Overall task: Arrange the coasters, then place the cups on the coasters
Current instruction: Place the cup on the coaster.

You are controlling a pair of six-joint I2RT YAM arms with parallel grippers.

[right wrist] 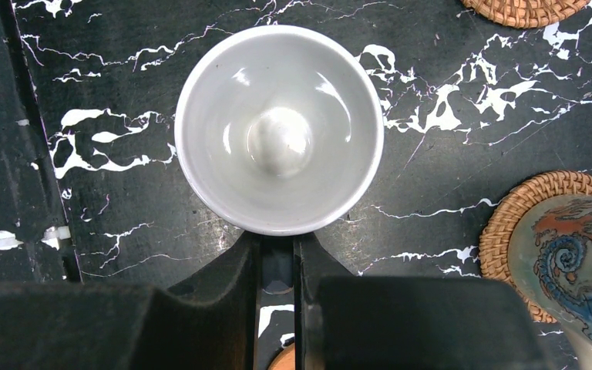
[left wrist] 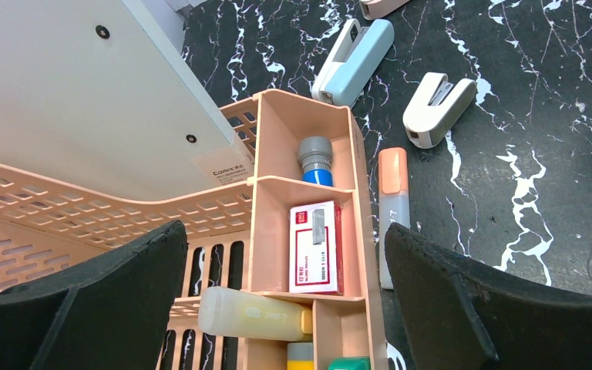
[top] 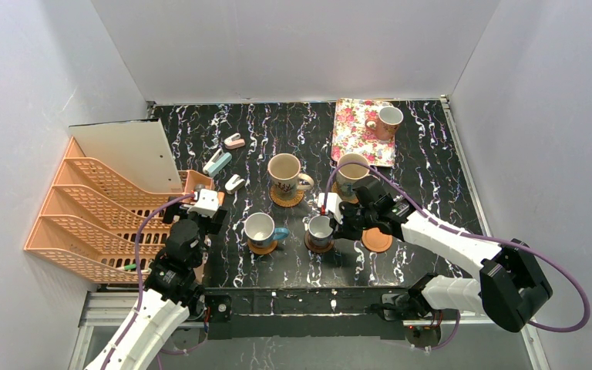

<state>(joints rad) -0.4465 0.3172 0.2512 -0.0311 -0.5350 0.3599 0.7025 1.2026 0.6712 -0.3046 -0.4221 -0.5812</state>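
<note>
White-lined ceramic cup point(right wrist: 277, 127), handle clamped in R pincer point(right wrist: 277, 248), should be centred over smooth orange-brown round coaster point(top: 317, 248) under pincer pre-release.

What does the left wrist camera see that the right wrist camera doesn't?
Only the left wrist view: a peach organizer holding a red-and-white box, with a blue stapler and a white stapler nearby. Only the right wrist view: a small white cup at the shut end effector, and a patterned mug. Both: the black marbled table.
</note>
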